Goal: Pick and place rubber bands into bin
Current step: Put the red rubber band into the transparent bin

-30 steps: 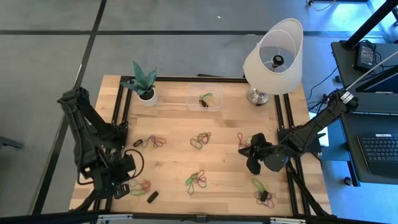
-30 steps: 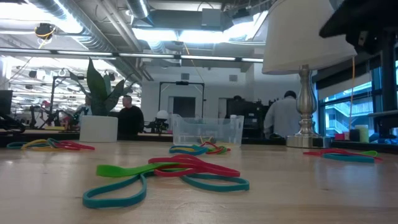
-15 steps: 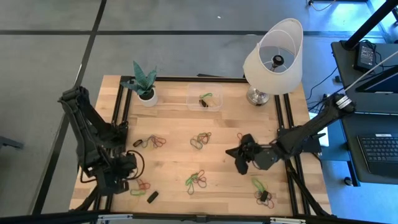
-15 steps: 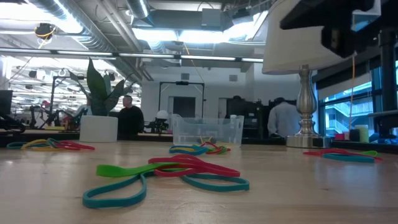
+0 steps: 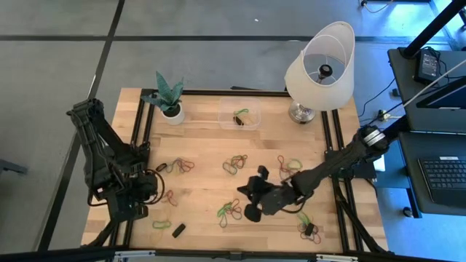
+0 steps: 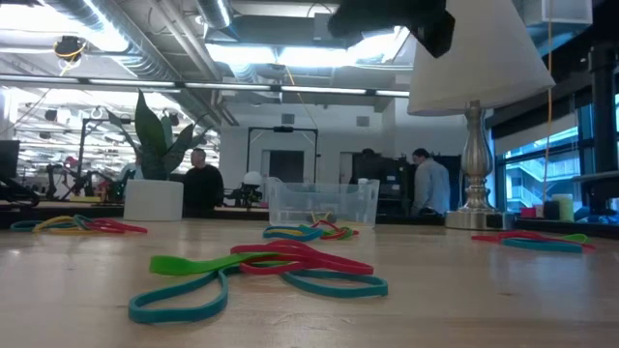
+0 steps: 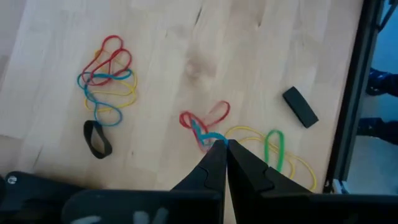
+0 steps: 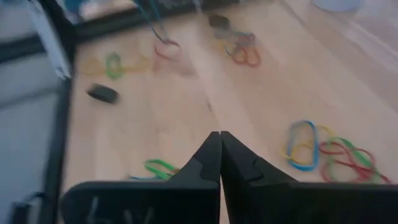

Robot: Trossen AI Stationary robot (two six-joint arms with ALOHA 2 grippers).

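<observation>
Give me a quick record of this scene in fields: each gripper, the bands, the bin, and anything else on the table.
left gripper: fingers shut, empty, at the table's front left
right gripper: fingers shut, empty, over the table's front middle
rubber bands: scattered in small clusters across the table
bin: at the back edge, a few bands inside
plant pot: back left
lamp: back right
black block: front left

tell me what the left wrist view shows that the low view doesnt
Only the left wrist view shows the left gripper, shut and empty, and the small black block. Only the low view shows the bin, the lamp, the plant pot and people in the room behind. Both show rubber bands lying loose on the wooden table.
</observation>
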